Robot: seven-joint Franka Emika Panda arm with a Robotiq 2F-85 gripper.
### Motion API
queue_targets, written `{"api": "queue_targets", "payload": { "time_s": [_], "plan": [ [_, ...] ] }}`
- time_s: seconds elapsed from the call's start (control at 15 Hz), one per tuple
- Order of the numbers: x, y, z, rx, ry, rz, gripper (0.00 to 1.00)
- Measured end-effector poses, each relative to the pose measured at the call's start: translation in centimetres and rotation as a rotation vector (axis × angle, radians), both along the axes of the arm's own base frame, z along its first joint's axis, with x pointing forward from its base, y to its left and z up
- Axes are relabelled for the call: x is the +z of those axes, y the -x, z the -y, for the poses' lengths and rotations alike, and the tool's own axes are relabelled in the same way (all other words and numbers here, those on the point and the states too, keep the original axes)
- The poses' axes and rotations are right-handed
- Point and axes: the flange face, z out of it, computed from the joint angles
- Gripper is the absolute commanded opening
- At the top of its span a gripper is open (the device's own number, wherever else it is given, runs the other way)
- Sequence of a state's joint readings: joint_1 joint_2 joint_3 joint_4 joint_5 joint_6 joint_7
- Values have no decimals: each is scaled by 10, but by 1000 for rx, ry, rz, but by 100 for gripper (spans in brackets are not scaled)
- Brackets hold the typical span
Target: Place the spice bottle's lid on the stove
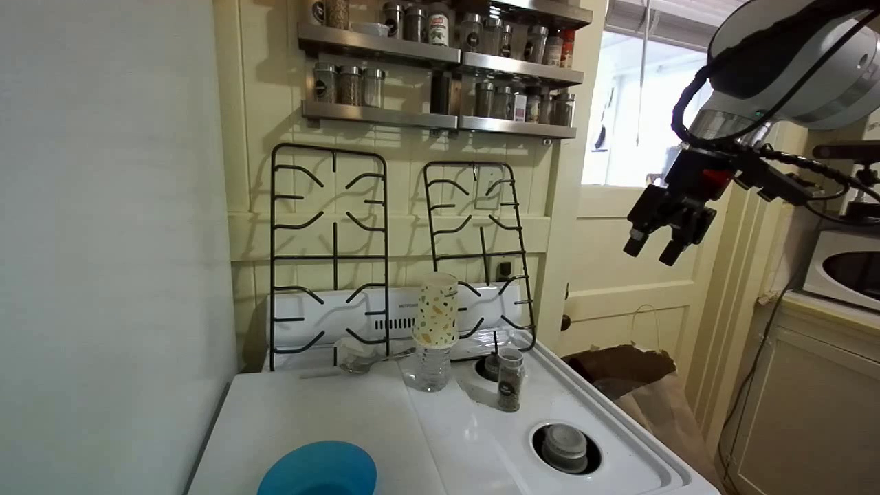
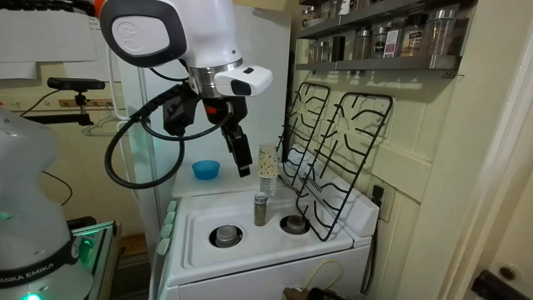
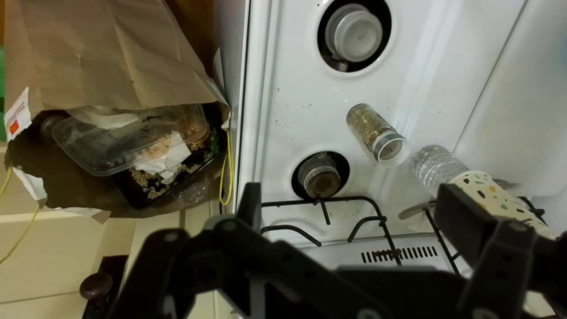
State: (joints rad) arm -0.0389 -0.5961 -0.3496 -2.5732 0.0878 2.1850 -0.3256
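The spice bottle (image 1: 510,385) is a small glass jar with speckled contents, upright on the white stove (image 1: 460,440). It also shows in an exterior view (image 2: 260,212) and in the wrist view (image 3: 370,126). Its top has a silver band with a pale ring (image 3: 390,148); I cannot tell whether this is the lid or an open mouth. No separate dark cap shows. My gripper (image 1: 654,249) is open and empty, high above the stove and well apart from the bottle. In the wrist view its fingers (image 3: 354,212) are wide apart, with nothing between them.
A clear bottle (image 1: 433,375) with a speckled cup (image 1: 436,309) upside down on it stands beside the jar. Burners (image 2: 227,236) (image 2: 295,224) flank the jar. Wire grates (image 1: 335,257) lean on the wall below spice shelves (image 1: 385,115). A blue bowl (image 2: 206,170) and paper bag (image 3: 97,57) are near.
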Motion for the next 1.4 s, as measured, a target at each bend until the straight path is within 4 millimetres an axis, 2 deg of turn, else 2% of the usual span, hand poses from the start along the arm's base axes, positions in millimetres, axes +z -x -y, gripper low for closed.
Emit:
{"api": "queue_targets", "payload": {
  "time_s": [0.73,0.87,1.13,1.4],
  "plan": [
    [0,0,0,0,0,0,100],
    [0,-2,-1,-52,-49,1,100],
    [-12,-29,0,-228,-175,-14,100],
    [-56,-70,-13,-375,-220,-137,100]
  ]
}}
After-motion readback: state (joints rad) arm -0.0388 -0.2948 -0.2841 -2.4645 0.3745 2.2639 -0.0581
